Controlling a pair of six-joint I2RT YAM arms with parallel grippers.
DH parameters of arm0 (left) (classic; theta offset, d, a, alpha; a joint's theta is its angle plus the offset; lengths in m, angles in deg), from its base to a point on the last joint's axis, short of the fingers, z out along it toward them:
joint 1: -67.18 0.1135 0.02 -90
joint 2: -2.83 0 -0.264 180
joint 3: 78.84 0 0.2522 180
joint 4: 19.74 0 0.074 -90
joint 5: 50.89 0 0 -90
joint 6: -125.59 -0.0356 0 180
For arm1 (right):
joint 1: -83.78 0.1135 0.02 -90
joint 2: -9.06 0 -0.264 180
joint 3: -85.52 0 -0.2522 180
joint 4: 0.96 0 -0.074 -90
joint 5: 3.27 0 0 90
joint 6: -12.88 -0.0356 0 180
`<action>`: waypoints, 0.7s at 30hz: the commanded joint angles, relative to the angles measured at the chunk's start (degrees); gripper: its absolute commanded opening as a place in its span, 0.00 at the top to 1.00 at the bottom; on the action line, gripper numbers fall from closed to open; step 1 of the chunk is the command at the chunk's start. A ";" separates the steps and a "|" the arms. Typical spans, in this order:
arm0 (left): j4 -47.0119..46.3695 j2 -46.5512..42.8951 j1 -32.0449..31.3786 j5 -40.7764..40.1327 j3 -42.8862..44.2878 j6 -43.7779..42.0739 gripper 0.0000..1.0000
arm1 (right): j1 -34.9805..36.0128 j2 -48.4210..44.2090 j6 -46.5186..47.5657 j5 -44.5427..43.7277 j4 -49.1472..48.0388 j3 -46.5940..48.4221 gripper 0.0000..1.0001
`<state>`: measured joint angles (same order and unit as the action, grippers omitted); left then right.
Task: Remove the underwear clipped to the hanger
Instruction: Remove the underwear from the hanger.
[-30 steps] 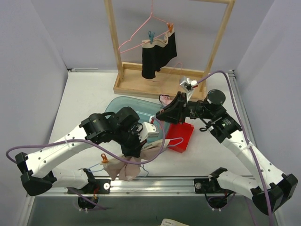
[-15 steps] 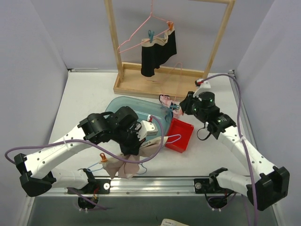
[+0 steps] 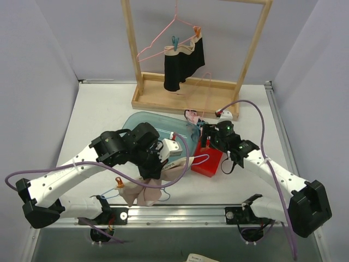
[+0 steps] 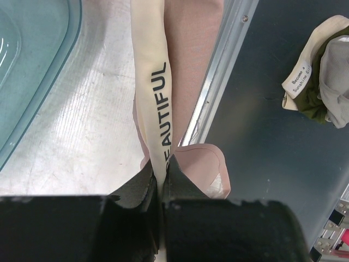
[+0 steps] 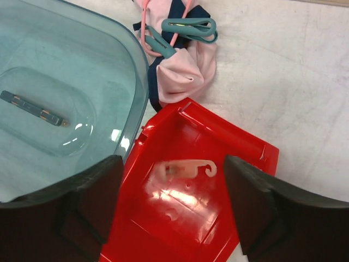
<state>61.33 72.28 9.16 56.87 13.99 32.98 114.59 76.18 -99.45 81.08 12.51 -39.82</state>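
Note:
The black underwear (image 3: 184,64) with a beige waistband hangs clipped to the pink wire hanger (image 3: 159,45) on the wooden rack. My left gripper (image 4: 163,164) is shut on the cream "BEAUTIFUL" waistband of pale pink underwear (image 4: 188,65), which hangs above the table's front edge (image 3: 148,192). My right gripper (image 5: 174,185) hovers open above the red bin (image 5: 240,164); a pale clothespin (image 5: 188,169), blurred, is inside the bin between the fingers. Pink dark-trimmed underwear (image 5: 182,73) with teal clothespins (image 5: 188,27) lies on the table beside the bin.
A clear teal tub (image 3: 137,122) sits left of the red bin (image 3: 210,161), close to both grippers. The wooden rack (image 3: 133,54) stands at the back. An orange clothespin (image 3: 120,184) and blue wire hang with the underwear in my left gripper. Cloth (image 4: 322,76) lies below the table edge.
My right arm swung from in front of the rack down over the red bin and its jaws opened; a pale clothespin now shows in the bin. The left arm barely moved.

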 commanded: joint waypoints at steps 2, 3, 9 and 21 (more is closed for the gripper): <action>-0.42 -0.90 0.19 1.40 2.41 -0.29 0.98 | -0.83 -2.95 0.09 -1.29 -0.50 3.20 0.18; -0.51 -0.98 0.19 1.31 2.32 -0.29 0.98 | -1.18 -4.17 0.26 -1.47 -0.15 3.82 0.16; -0.69 -0.37 0.27 -1.57 2.84 0.59 0.97 | -2.59 -10.50 0.71 -5.31 4.69 9.44 0.16; 2.21 2.27 27.41 -25.49 6.01 21.58 0.98 | -2.77 -15.35 3.07 0.26 8.56 16.05 0.16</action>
<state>61.55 75.00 30.50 38.33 16.83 46.47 112.18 59.98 -98.11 76.49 19.33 -25.46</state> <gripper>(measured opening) 0.064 0.843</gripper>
